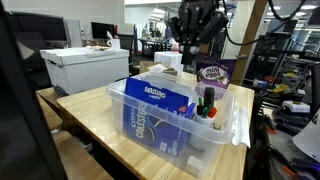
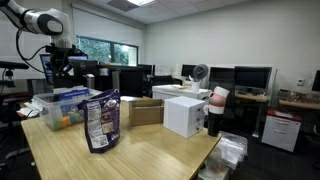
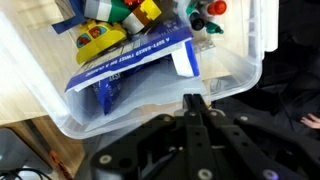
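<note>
A clear plastic bin (image 1: 225, 135) stands on the wooden table and shows in both exterior views (image 2: 45, 118). It holds a blue flat box (image 1: 163, 95), markers (image 1: 207, 103) and small colourful toys. My gripper (image 1: 196, 42) hangs above the bin's far side, apart from its contents (image 2: 57, 66). In the wrist view the two fingers (image 3: 192, 101) are pressed together with nothing between them, over the bin's rim (image 3: 150, 118). The blue box (image 3: 135, 60), markers (image 3: 205, 12) and toys (image 3: 100, 35) lie below.
A purple snack bag (image 1: 213, 72) (image 2: 100, 120) stands beside the bin. A white box (image 1: 85, 65) sits at the table's far end (image 2: 185, 115), with a cardboard box (image 2: 146, 111) near it. Desks, monitors and chairs surround the table (image 1: 90, 110).
</note>
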Tool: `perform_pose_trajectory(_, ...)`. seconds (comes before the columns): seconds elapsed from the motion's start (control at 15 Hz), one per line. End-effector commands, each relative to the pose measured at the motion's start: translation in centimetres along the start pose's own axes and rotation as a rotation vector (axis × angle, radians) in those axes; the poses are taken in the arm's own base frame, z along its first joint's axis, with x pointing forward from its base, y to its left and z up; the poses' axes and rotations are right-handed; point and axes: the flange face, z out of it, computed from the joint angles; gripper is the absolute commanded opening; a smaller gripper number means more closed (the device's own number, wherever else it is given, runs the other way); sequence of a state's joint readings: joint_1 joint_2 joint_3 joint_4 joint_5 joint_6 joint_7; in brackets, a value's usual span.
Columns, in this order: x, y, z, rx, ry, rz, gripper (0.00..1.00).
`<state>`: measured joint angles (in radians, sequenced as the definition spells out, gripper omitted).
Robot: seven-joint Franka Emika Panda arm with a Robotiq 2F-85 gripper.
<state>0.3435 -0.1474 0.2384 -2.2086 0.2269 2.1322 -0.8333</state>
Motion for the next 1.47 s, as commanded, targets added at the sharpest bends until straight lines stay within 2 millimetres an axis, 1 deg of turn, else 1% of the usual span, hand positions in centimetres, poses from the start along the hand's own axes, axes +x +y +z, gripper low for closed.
perform_pose_trajectory(0.0, -1.8, -2.1, 0.5, 0.054, -0.010, -0.180, 0.05)
perform_pose_trajectory(0.13, -2.0, -2.6, 1.2, 0.074, -0.050, -0.265, 0.05)
perform_pose_trajectory(0.2, -2.0, -2.7, 1.5, 0.069, -0.075, -0.283, 0.23)
perform_pose_trajectory(0.27, -1.2, -1.6, 1.2, 0.057, -0.045, -0.198, 0.30)
perform_pose_trajectory(0.33, -1.3, -1.8, 1.4, 0.062, -0.050, -0.206, 0.08)
perform_pose_trajectory(0.6, -1.2, -1.7, 1.4, 0.062, -0.049, -0.205, 0.26)
perform_pose_trajectory(0.67, -1.2, -1.9, 1.6, 0.068, -0.043, -0.232, 0.55)
perform_pose_trajectory(0.8, -1.1, -2.0, 2.0, 0.041, -0.053, -0.210, 0.55)
perform_pose_trajectory(0.93, -0.9, -2.1, 2.4, 0.002, -0.059, -0.160, 0.62)
perform_pose_trajectory(1.2, -0.3, -2.6, 3.4, -0.050, -0.105, -0.106, 0.80)
perform_pose_trajectory(1.27, -0.2, -2.8, 3.7, -0.061, -0.120, -0.090, 0.85)
perform_pose_trajectory(1.4, 0.0, -3.3, 4.5, -0.076, -0.157, -0.066, 0.94)
